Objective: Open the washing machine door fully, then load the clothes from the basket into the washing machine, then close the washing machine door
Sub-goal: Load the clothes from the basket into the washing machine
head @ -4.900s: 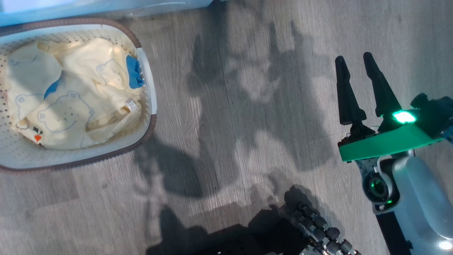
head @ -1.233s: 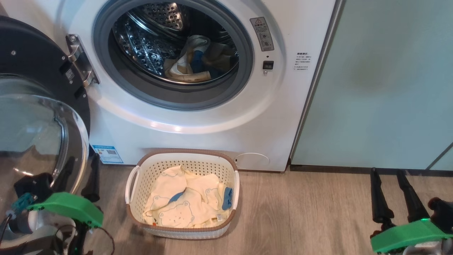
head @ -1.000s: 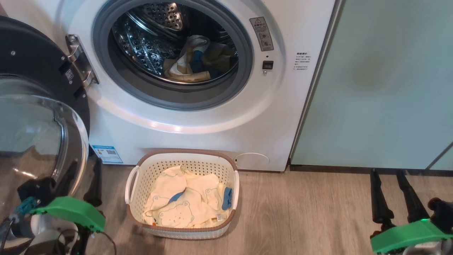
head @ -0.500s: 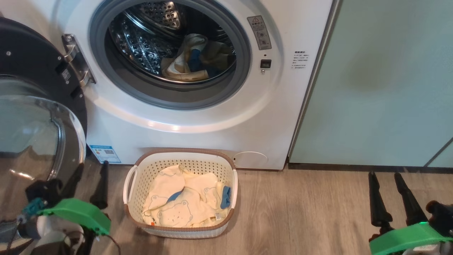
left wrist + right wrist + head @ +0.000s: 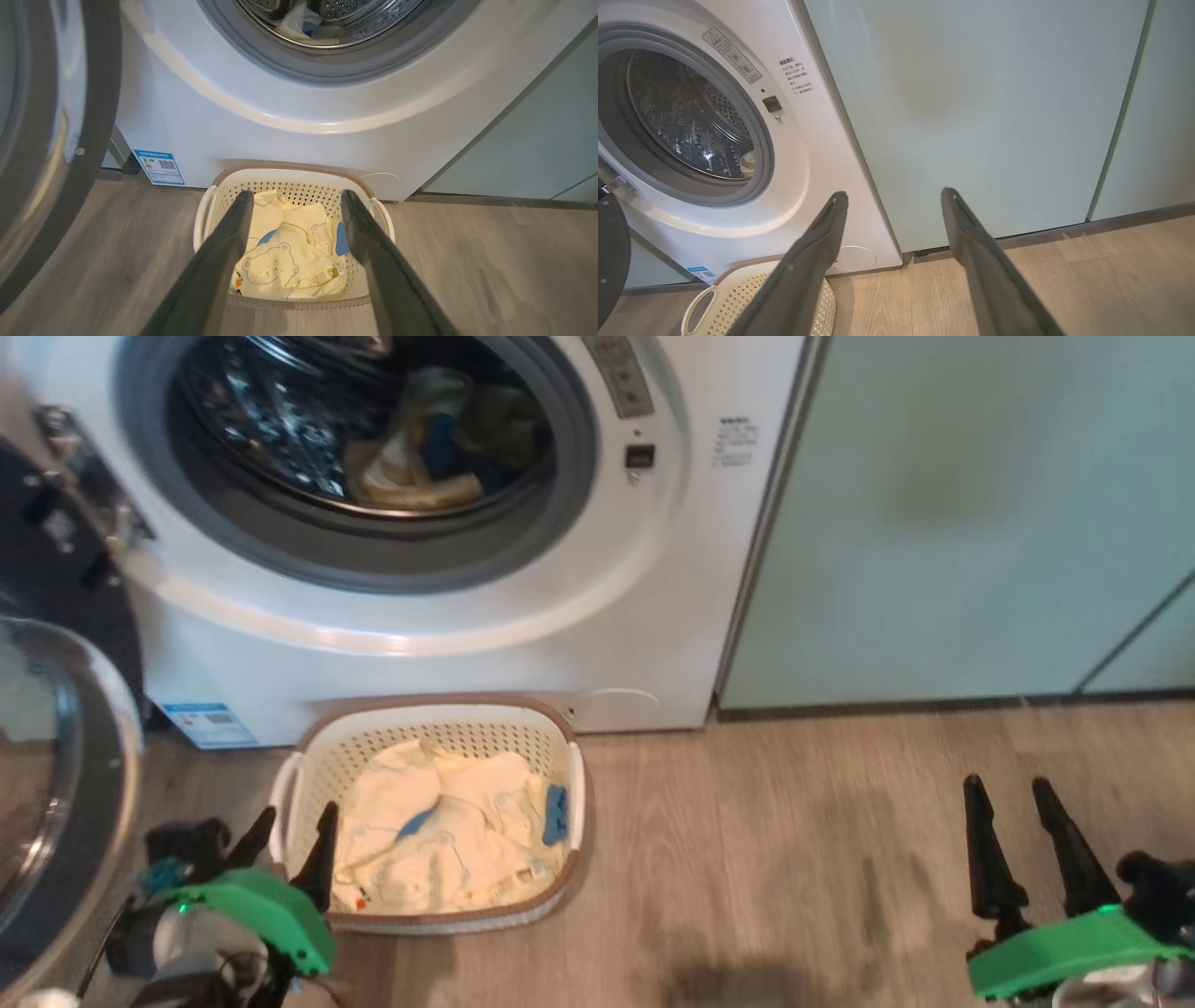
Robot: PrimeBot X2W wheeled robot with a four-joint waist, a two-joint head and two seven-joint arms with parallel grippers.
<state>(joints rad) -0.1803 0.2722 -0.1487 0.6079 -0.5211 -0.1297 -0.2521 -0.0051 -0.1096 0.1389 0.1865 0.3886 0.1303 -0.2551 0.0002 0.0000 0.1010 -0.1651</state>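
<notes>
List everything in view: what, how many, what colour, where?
washing machine: one, white, straight ahead
washing machine door: one, black rim, clear glass, open at left
drum: one, steel, inside the machine
clothes in the drum: count unclear, pale yellow and blue
basket: one, cream, brown rim, on the floor before the machine
clothes in the basket: small heap, pale yellow, blue trim
sticker: one, blue, low on the machine's front
cabinets: at least two doors, pale teal, right of the machine
floor: grey-brown wood
left gripper: one, dark, open, near the basket's left side
right gripper: one, dark, open, above bare floor at right
</notes>
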